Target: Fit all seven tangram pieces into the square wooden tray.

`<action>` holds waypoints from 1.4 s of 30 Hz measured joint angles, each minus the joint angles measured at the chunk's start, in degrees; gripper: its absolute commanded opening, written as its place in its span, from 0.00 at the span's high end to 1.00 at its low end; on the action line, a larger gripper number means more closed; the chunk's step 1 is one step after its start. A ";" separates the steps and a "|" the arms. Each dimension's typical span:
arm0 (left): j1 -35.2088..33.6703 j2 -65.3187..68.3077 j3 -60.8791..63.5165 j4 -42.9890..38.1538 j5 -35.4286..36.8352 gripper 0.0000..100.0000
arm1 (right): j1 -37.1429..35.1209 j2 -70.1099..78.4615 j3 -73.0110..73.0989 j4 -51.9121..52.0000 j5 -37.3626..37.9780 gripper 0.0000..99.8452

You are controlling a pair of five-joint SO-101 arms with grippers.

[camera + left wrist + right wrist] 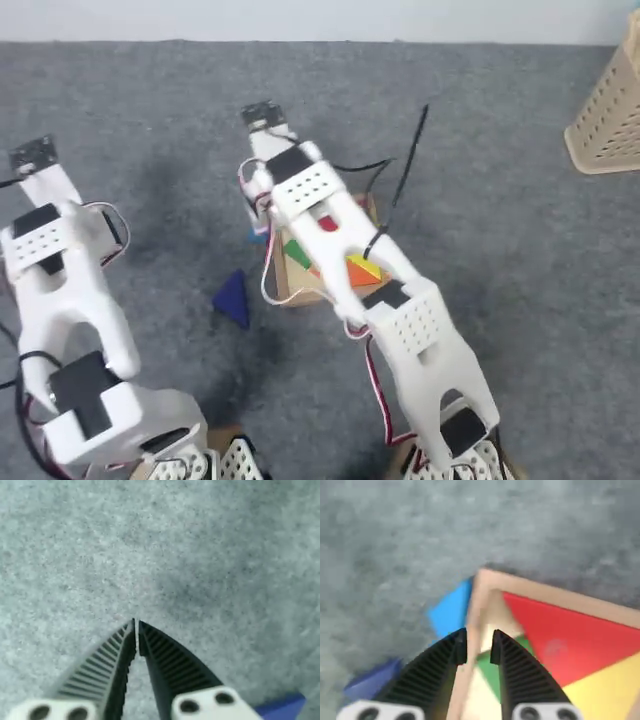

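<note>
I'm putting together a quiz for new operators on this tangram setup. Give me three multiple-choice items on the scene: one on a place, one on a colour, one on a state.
1. Where does the dark blue triangle lie relative to the tray?
A. inside it
B. outside it, on the carpet
C. on top of the red piece

2. What colour is the piece just outside the tray's corner?
A. light blue
B. yellow
C. red

3. How is the left gripper?
A. wide open
B. shut on a tangram piece
C. shut, holding nothing

Answers:
1 B: the high view shows it on the carpet, apart from the tray.
2 A: the right wrist view shows it light blue against the rim.
3 C: the left wrist view shows its fingertips together with only carpet beyond them.
</note>
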 measured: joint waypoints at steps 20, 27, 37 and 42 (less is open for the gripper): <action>0.79 0.00 0.00 0.00 0.09 0.99 | -6.24 4.57 -3.16 -3.08 5.54 0.91; 0.88 0.00 0.00 0.00 0.09 0.99 | -2.20 4.57 -10.20 2.55 10.11 0.91; 0.88 0.00 0.00 0.00 0.09 0.99 | -1.05 11.34 -13.27 2.37 10.55 0.91; 0.88 0.00 0.00 0.00 0.09 0.99 | -0.53 12.92 -16.79 3.25 10.55 0.91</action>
